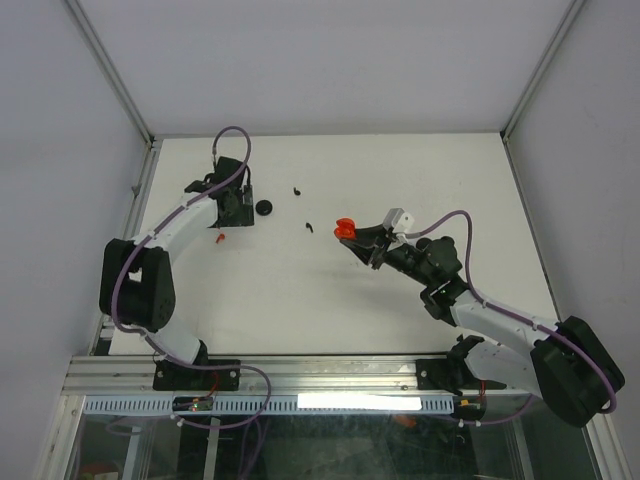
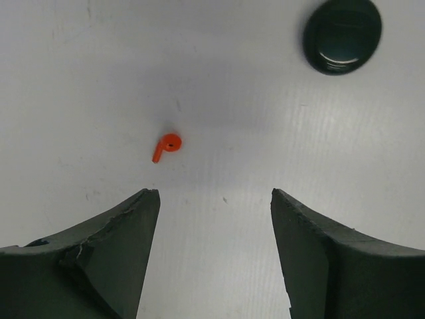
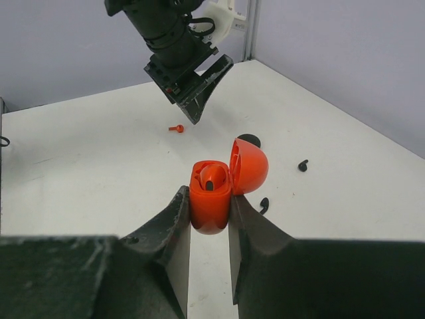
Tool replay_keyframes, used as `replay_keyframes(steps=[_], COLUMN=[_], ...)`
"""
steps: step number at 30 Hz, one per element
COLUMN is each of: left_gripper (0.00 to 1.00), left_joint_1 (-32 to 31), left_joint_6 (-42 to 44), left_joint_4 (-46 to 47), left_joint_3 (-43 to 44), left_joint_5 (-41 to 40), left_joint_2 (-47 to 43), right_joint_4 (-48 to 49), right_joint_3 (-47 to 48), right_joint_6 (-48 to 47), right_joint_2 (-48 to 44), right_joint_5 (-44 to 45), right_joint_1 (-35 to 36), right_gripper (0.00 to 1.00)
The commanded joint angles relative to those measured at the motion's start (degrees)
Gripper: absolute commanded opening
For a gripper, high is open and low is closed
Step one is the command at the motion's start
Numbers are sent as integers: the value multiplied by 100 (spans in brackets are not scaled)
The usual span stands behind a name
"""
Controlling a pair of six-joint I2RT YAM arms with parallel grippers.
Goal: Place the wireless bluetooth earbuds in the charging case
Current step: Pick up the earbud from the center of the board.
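My right gripper (image 3: 208,197) is shut on a red charging case (image 3: 211,211) and holds it above the table, right of centre (image 1: 345,228). Its lid (image 3: 250,166) is hinged open, and a red earbud (image 3: 212,177) sits in the case. Another red earbud (image 2: 167,146) lies loose on the table. My left gripper (image 2: 214,194) hangs open above the table just short of that bud, with nothing between its fingers. In the top view the bud (image 1: 218,240) shows just beside the left gripper (image 1: 234,212).
A closed black round case (image 2: 342,34) (image 1: 265,207) lies right of the left gripper. Two black earbuds (image 1: 297,190) (image 1: 309,227) lie near the table's middle, between the arms. Grey walls and frame posts (image 1: 110,80) border the white table (image 1: 300,290).
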Motion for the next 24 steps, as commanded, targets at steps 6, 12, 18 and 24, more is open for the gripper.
replay_keyframes(steps=[6,12,18,24], left_gripper=[56,49,42,40], left_joint_1=[796,927,965,1018], left_joint_6=[519,606,656,726], left_joint_4=[-522,-712,-875,-920], left_joint_3=[1015,1343,1444,1388], left_joint_5=[347,303,342,651], left_joint_2=[1383,1894,2143,2209], right_joint_4=[332,365,353,327], right_joint_3=[42,47,55,73], right_joint_6=[-98,32,35,35], right_joint_2=[33,60,51,58], right_joint_5=[33,-147,-154,-175], right_joint_1=[-25,-22,-28,-21], right_gripper=[0,0,0,0])
